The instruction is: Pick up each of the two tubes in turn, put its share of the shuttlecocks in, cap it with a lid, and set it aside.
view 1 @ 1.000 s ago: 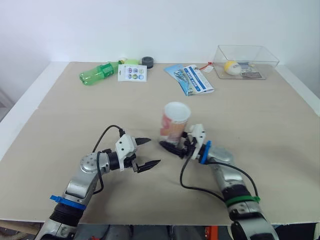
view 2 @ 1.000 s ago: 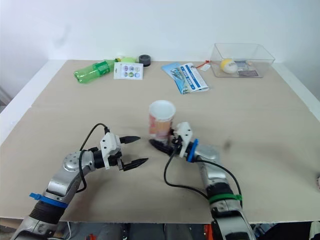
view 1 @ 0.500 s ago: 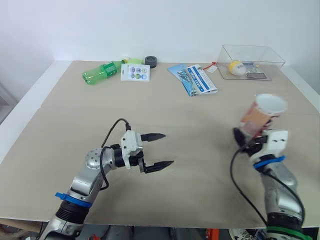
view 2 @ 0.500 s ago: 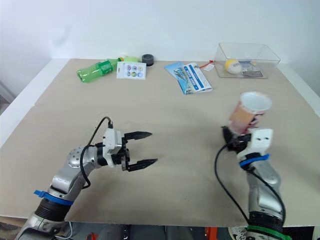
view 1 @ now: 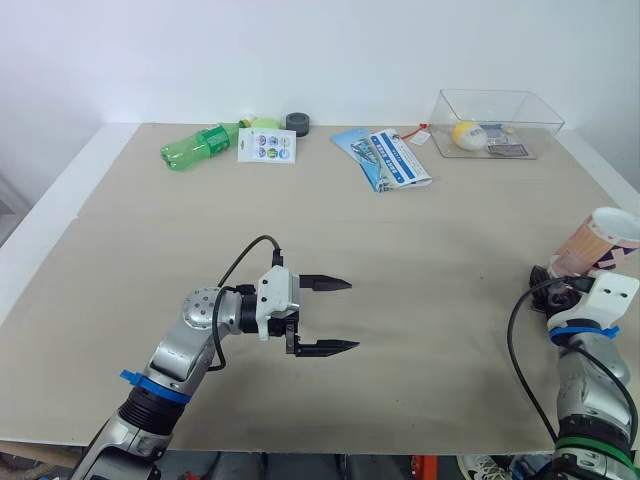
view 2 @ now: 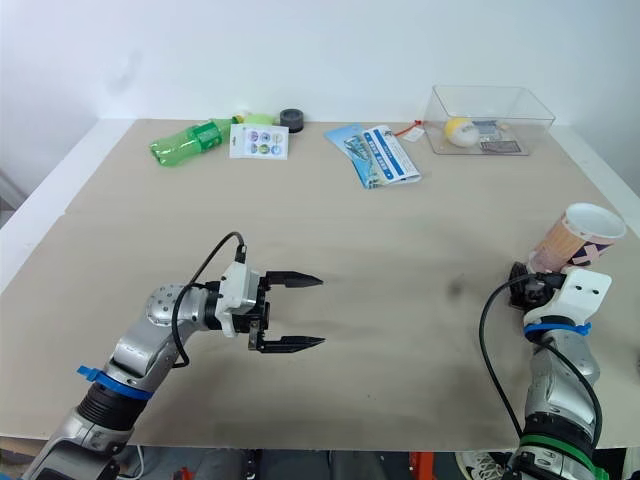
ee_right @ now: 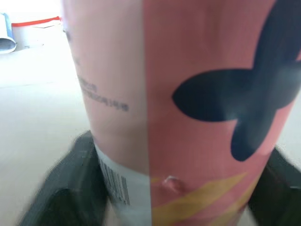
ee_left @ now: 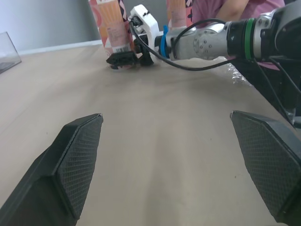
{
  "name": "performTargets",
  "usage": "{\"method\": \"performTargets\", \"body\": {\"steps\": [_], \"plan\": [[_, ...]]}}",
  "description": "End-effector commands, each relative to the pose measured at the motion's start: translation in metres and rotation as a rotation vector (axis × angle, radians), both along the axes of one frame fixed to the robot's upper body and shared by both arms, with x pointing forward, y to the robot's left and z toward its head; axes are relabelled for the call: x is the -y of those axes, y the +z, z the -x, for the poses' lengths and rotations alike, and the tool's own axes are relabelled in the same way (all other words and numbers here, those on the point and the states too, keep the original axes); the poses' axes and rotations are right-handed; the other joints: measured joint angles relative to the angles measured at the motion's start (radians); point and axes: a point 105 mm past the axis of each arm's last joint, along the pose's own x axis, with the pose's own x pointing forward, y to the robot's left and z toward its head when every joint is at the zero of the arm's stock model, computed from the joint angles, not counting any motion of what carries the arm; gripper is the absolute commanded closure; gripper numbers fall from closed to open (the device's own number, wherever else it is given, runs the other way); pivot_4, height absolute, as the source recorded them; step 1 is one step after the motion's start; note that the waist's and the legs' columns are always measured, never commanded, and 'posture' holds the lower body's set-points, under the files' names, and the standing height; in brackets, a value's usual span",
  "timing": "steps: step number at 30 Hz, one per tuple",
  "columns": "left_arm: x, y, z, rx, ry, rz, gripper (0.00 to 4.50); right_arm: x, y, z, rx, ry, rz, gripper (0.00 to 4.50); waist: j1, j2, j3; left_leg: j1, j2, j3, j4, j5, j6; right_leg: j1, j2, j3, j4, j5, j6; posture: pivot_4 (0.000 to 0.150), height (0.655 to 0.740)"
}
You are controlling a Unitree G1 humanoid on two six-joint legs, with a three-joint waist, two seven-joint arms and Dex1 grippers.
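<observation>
A pink and white tube (view 1: 601, 238) with an open white mouth leans at the table's far right edge. My right gripper (view 1: 553, 286) is shut on its lower end. In the right wrist view the tube (ee_right: 188, 94) stands close up between two black fingers (ee_right: 77, 176). My left gripper (view 1: 352, 315) hovers over the middle of the table, open wide and holding nothing. The left wrist view looks across the table to the held tube (ee_left: 111, 29) and my right gripper (ee_left: 123, 60). Another tube of the same kind (ee_left: 176, 11) stands behind that arm.
Along the far edge lie a green bottle (view 1: 196, 146), a sticker card (view 1: 266, 146), a black roll (view 1: 296, 123), folded booklets (view 1: 390, 158) and a clear box (view 1: 520, 110) with a yellow ball. A person in a pink top (ee_left: 235, 9) is beyond the right edge.
My right gripper has carried the tube from the table's middle out to the far right edge. The left gripper has drifted right and stayed open.
</observation>
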Motion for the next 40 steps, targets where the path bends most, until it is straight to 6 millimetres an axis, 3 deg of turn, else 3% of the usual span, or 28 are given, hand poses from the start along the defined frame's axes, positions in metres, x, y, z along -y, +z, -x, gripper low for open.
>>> {"method": "performTargets", "body": {"steps": [1, 9, 18, 27, 31, 36, 40], "plan": [[0.002, 0.004, 0.003, 0.029, -0.01, 0.003, 0.0, 0.007, 0.005, 0.004, 0.012, -0.01, 0.021, 0.06, 0.0, 0.0, 0.0, 0.0, 0.0, 0.0, 0.0, 0.0, 0.0, 0.0, 0.0, 0.0, 0.0, 0.0, 0.0, 0.15, 0.74], [0.002, -0.002, 0.003, 0.018, 0.0, -0.001, 0.0, 0.005, 0.005, 0.015, -0.002, 0.011, 0.026, 0.06, 0.001, 0.0, 0.0, 0.0, 0.0, 0.0, 0.0, 0.0, 0.0, 0.0, 0.0, 0.0, 0.0, 0.0, 0.0, 0.15, 0.74], [0.002, -0.005, -0.003, 0.001, 0.012, 0.0, 0.0, -0.016, 0.011, 0.051, -0.02, 0.038, 0.03, 0.06, 0.002, 0.001, 0.0, 0.0, 0.0, -0.001, 0.0, 0.0, 0.0, 0.0, 0.0, 0.0, 0.0, -0.001, 0.0, 0.15, 0.74], [-0.005, -0.015, -0.019, -0.003, 0.081, -0.048, 0.0, -0.06, 0.034, 0.076, -0.131, 0.479, 0.133, 0.06, 0.001, 0.001, 0.0, 0.0, 0.0, 0.001, 0.0, 0.0, 0.0, -0.001, -0.001, 0.0, 0.0, 0.0, -0.001, 0.15, 0.74], [-0.012, -0.02, -0.024, -0.004, 0.124, -0.073, 0.0, -0.099, 0.04, 0.089, -0.159, 0.822, 0.183, 0.06, 0.002, 0.0, 0.0, 0.0, 0.0, 0.0, 0.0, -0.001, 0.0, -0.001, -0.001, -0.001, 0.0, -0.001, -0.001, 0.15, 0.74], [-0.025, -0.025, -0.033, -0.007, 0.221, -0.098, 0.0, -0.142, 0.051, 0.07, -0.062, 1.1, 0.28, 0.06, -0.003, -0.002, 0.001, 0.001, 0.001, 0.001, 0.001, -0.001, 0.001, -0.001, -0.001, -0.001, 0.0, 0.001, -0.001, 0.15, 0.74], [-0.04, -0.02, -0.037, 0.008, 0.306, -0.065, 0.0, -0.163, 0.031, 0.058, -0.075, 1.306, 0.435, 0.06, -0.002, -0.004, 0.003, 0.0, 0.001, 0.0, 0.002, -0.001, 0.001, 0.0, -0.001, -0.003, 0.0, 0.001, -0.001, 0.15, 0.74]]}}
